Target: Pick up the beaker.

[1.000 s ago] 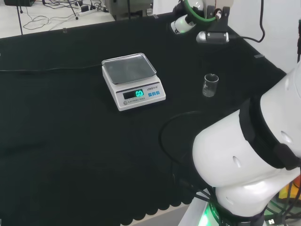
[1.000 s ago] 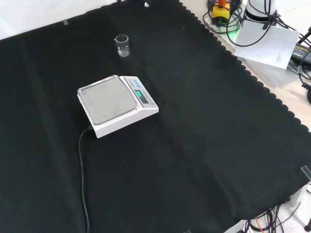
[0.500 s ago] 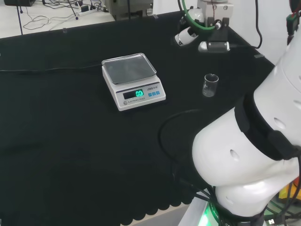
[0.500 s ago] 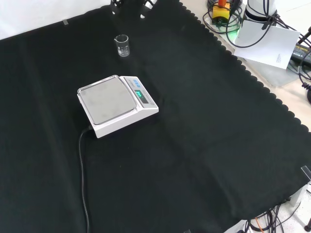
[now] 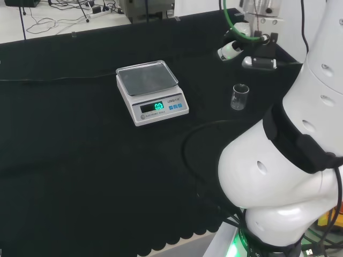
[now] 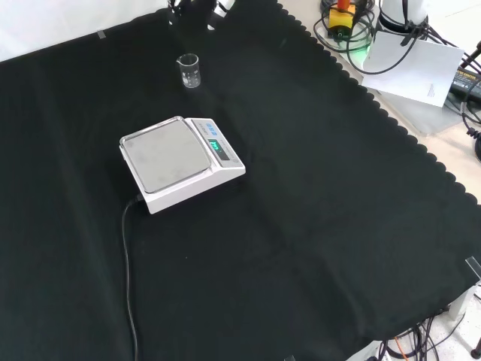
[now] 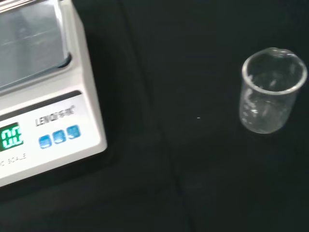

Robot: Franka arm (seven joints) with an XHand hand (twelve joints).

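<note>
1. a small clear glass beaker stands upright on the black cloth that covers the bench, its mouth open to the top. nothing touches it.
2. in the head view the beaker is to the right of a white digital scale with a grey steel weighing pan, well apart from it, with bare cloth between the two.
3. in the front view the beaker stands farther off than the scale, close to the far edge of the cloth.
4. the wrist view shows the beaker close up: it looks empty, with faint printed marks on its wall and a small pouring lip at the rim. the scale lies beside it, apart, showing its lit green display and a row of blue buttons.
5. the black and white hand hangs above the cloth in the head view, beyond the beaker and slightly to its right, clear of the glass. a green cable loops just above it.
6. i cannot tell from these views whether the fingers of the hand are spread or curled; what can be seen is that it holds nothing.
7. in the front view a dark part of the hand shows at the top edge, above the beaker.
8. a black power cord runs from the scale toward the near edge of the cloth in the front view.
9. the large white arm links stand at the right of the head view.
</note>
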